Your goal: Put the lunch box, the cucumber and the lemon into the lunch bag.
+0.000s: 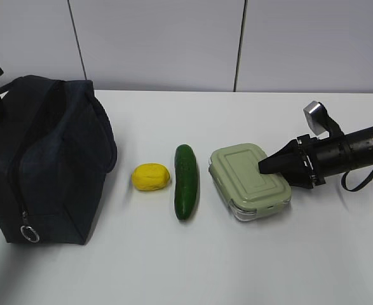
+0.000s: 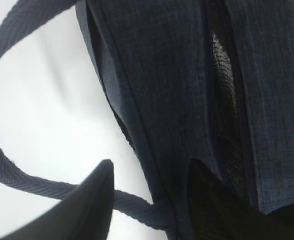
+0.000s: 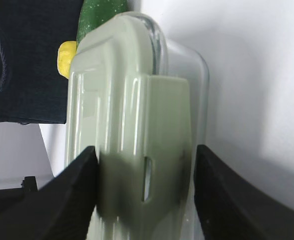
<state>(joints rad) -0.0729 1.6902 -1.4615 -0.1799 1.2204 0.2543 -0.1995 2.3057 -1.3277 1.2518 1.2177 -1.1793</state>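
Note:
The navy lunch bag (image 1: pixel 53 159) stands at the left of the white table. Right of it lie the yellow lemon (image 1: pixel 150 176), the dark green cucumber (image 1: pixel 185 181) and the lunch box (image 1: pixel 248 178) with its sage-green lid. My right gripper (image 1: pixel 265 166) reaches in from the right, and its jaws (image 3: pixel 145 155) grip the lunch box (image 3: pixel 121 110) across the end with the clip flap. The left gripper (image 2: pixel 149 170) is at the bag's top edge (image 2: pixel 177 75). One finger (image 2: pixel 94 200) stays outside over a handle strap (image 2: pixel 16 175); the other is in plain view against the navy fabric.
The bag's zipper ring pull (image 1: pixel 28 234) hangs low on its front corner. In the right wrist view the cucumber (image 3: pixel 99 12), the lemon (image 3: pixel 65 57) and the bag (image 3: pixel 26 60) lie beyond the box. A wall runs behind the table.

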